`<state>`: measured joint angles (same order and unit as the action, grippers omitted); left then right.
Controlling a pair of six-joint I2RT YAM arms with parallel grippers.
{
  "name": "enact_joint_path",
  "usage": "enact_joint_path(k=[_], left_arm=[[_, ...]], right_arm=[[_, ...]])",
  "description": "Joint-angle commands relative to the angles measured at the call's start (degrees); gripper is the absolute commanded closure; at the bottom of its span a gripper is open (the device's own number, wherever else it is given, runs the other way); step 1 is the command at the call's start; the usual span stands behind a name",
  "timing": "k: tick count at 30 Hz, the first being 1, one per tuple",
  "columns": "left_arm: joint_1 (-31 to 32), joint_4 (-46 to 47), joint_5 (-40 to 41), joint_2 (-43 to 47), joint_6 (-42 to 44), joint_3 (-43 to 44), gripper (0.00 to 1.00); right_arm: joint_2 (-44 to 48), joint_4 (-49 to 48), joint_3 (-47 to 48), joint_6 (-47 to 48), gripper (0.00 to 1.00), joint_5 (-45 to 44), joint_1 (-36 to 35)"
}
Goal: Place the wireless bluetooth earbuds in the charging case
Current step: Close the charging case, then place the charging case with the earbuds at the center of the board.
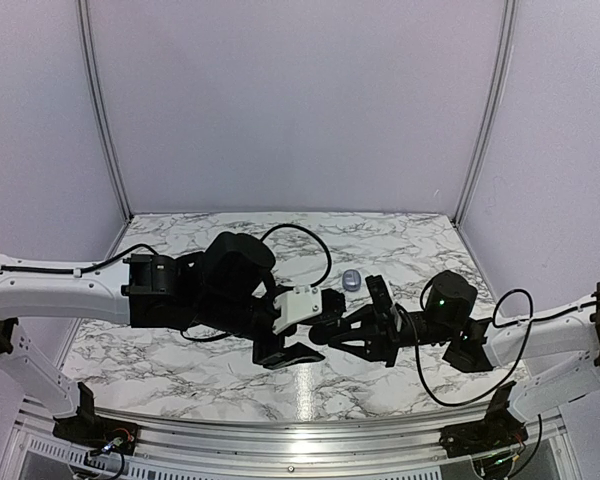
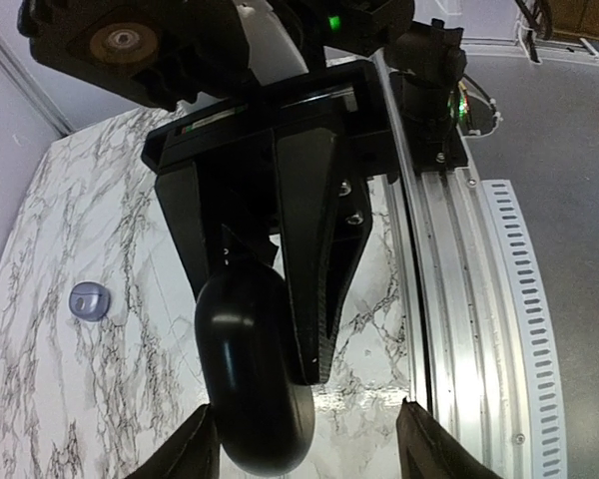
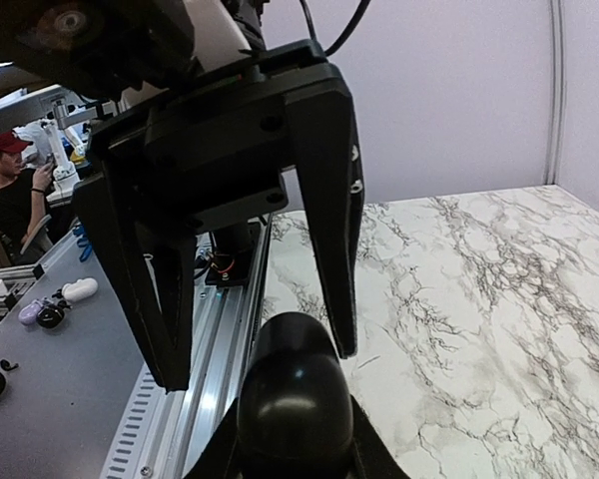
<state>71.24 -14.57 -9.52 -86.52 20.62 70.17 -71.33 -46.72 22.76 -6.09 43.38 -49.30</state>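
- Case-handling step, I'd say: no bud is going in yet, and the black case [image 3: 295, 399] looks like a smooth, shut oval. I can't find its lid seam.
- The right pincer [image 2: 270, 319] is clamped on the case, holding it in the air over the near middle of the bench [image 1: 180, 350].
- The left pincer [image 3: 260, 364] comes in from the left with its fingers spread wide, either side of the case's free end. I cannot tell if they touch it.
- The case's long axis runs roughly left-right, in line with the right pincer's fingers. The free end points left, at the left pincer.
- A small grey case [image 1: 352, 280], as far as I can tell, lies on the bench just beyond the two pincers.
- Next, probably, the left fingers must close squarely on the free end without twisting the glossy shell, so the lid can be worked open.
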Motion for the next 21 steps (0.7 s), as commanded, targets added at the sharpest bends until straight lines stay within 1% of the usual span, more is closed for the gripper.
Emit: enact_joint_path(k=[1,7,12,14,17,20,21], left_arm=[[0.55,3.31,7.57,1.47,0.13,-1.95,0.37],[0.56,11.85,17.07,4.15,2.71,-6.51,0.31],[0.61,13.8,23.9,2.64,4.13,-7.23,0.31],[0.29,14.04,25.82,2.45,3.3,-7.67,0.31],[-1.25,17.23,26.54,3.09,0.21,-9.0,0.28],[-2.63,20.13,29.63,4.06,-2.79,-10.69,0.26],[-3.13,21.76,31.37,4.68,-3.88,-11.67,0.23]], right_arm=[[-1.01,-1.55,1.05,-2.51,1.0,-2.13,1.06],[-2.9,-1.07,2.5,-8.19,1.0,-2.74,1.58],[-4.18,1.31,3.55,-12.91,1.0,-6.28,2.97],[-5.22,5.63,4.85,-12.96,1.0,-8.04,4.81],[-6.63,11.16,5.93,-12.77,1.0,-12.12,8.87],[-8.95,12.9,6.24,-15.27,1.0,-13.22,14.99],[-10.03,12.82,6.28,-16.61,1.0,-13.3,16.46]])
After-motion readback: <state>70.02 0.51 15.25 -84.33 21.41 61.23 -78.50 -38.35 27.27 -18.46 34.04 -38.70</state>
